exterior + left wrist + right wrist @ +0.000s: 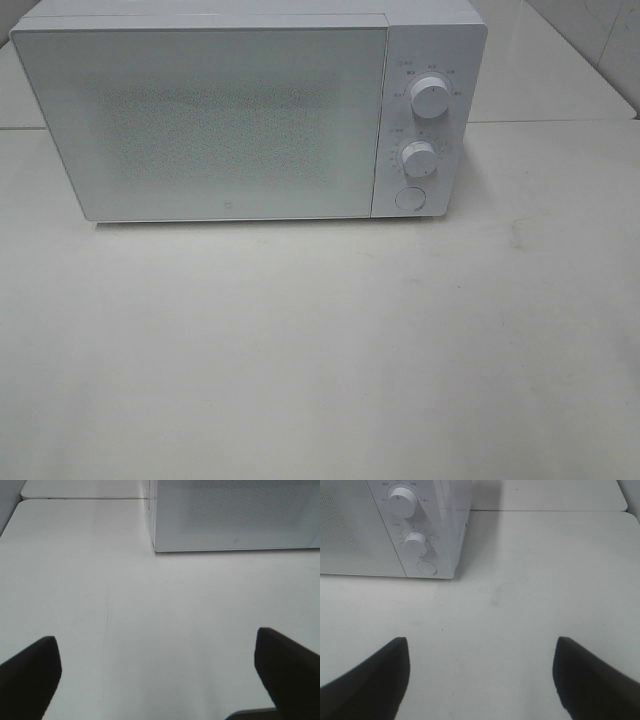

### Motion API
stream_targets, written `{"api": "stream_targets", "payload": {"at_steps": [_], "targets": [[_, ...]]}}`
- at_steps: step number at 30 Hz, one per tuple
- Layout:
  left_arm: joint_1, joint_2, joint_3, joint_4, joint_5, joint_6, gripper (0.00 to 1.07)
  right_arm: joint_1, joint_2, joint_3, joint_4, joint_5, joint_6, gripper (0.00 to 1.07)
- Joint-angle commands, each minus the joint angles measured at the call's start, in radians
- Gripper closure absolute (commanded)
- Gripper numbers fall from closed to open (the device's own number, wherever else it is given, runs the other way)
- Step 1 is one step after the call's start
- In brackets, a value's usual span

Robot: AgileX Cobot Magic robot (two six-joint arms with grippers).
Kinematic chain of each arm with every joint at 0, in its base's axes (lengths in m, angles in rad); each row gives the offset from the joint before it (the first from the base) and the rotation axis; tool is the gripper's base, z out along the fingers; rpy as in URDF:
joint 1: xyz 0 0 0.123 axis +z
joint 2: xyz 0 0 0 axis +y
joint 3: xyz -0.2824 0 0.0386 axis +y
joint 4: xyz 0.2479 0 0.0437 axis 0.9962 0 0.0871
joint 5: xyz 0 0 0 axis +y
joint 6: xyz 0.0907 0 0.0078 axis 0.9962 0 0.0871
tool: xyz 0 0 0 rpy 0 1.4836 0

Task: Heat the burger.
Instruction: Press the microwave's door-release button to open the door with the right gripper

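A white microwave stands at the back of the white table, its door shut. The burger is out of view in every frame. In the left wrist view my left gripper is open, its dark fingers wide apart over bare table in front of the microwave's left corner. My right gripper is open too, nothing between its fingers, over the table near the microwave's control side. Neither arm shows in the exterior high view.
The microwave panel carries two round knobs and a round button. The white table stretches in front. A seam joins a second table surface behind.
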Motion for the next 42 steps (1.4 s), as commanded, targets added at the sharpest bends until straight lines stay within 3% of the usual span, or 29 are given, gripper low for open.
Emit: {"api": "stream_targets", "payload": {"at_steps": [1,13,42], "targets": [[0.003,-0.016,0.0,-0.006,-0.011,-0.004,0.07,-0.007,0.069,-0.007,-0.003,-0.087,-0.009,0.31],[0.003,-0.016,0.0,-0.006,-0.011,-0.004,0.07,-0.007,0.296,0.001,-0.003,-0.31,-0.009,0.31],[0.003,-0.016,0.0,-0.006,-0.011,-0.004,0.07,-0.004,0.786,0.197,-0.007,-1.22,-0.025,0.31]]}}
